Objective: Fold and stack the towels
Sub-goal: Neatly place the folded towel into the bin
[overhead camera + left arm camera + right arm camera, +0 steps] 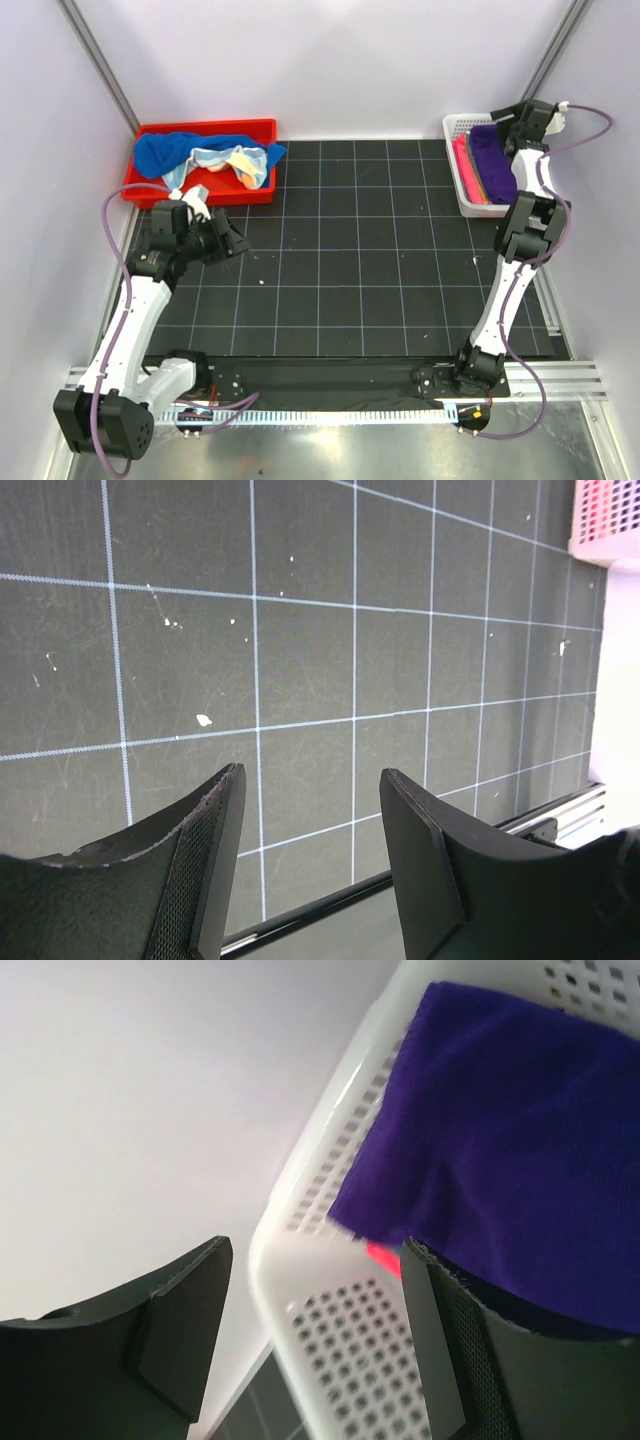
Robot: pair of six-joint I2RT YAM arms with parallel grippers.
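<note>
A folded purple towel [492, 160] [520, 1130] lies on top in the white mesh basket [462, 121] [350, 1350] at the back right, with a hot pink towel [462, 165] [382, 1256] showing under it. My right gripper [503, 122] [315, 1245] hovers open over the basket's far corner, holding nothing. A bright blue towel [170, 150] and a pale multicolour towel [225, 160] lie crumpled in the red bin [205, 127]. My left gripper [235, 243] [312, 772] is open over the bare mat in front of that bin.
The black gridded mat [350, 270] [300, 630] covers the table between the bin and the basket. Light walls close in at the back and both sides. A metal rail [560, 375] runs along the near edge by the arm bases.
</note>
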